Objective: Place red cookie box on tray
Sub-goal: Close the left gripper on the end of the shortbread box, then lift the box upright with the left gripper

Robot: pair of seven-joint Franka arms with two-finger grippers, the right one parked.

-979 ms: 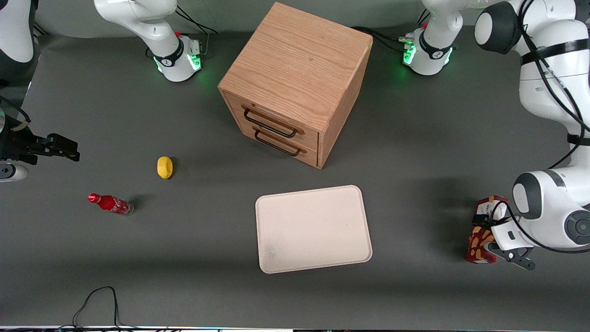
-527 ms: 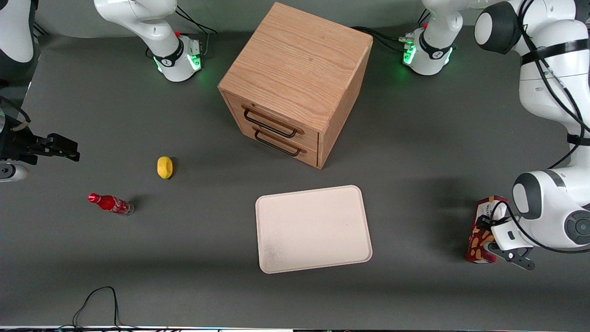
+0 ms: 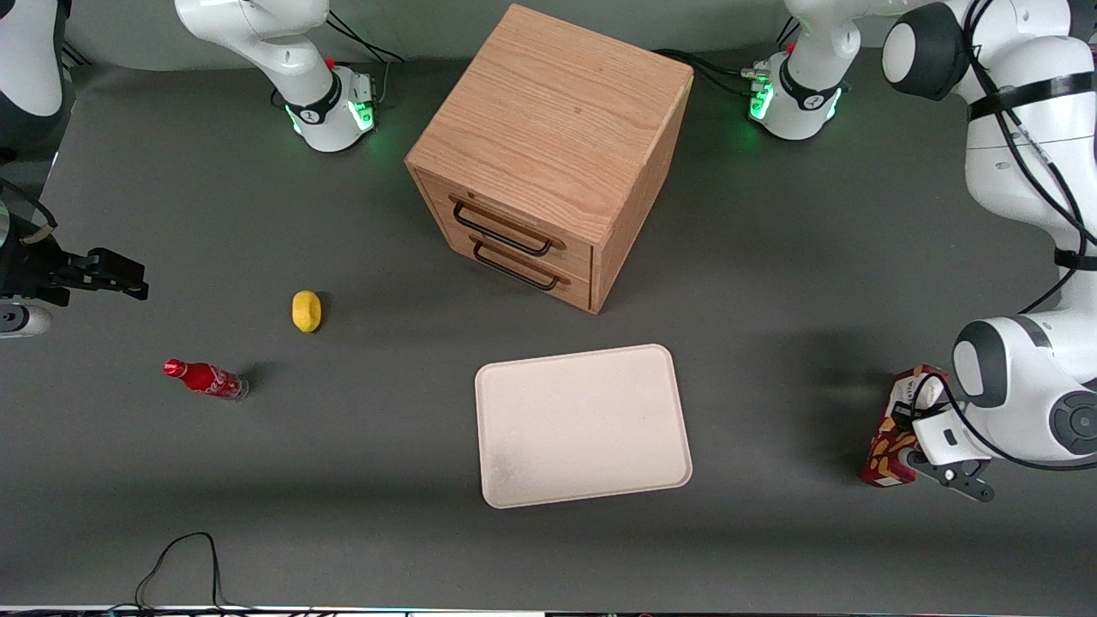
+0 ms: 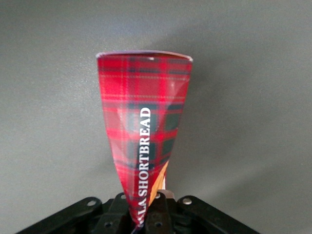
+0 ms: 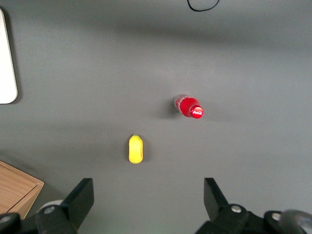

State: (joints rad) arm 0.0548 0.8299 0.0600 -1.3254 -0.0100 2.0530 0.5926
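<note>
Tray [image 3: 583, 426] is seen bare, nothing on it. One red cookie box [image 3: 891, 428] is clamped by the gripper [image 3: 910, 426], tilted, well apart from the tray toward the working arm's end. One bottle [image 3: 206, 379], one lemon [image 3: 306, 310] are counted.

Even, soft overhead light; the dark table [image 3: 771, 257] shows no glare. The cabinet [image 3: 548, 128] throws a broad, faint shadow, and green base LEDs glow at the front view's top. The gripper [image 4: 146, 217] holds the box [image 4: 144, 131], stretched by perspective (lettering sharp).
</note>
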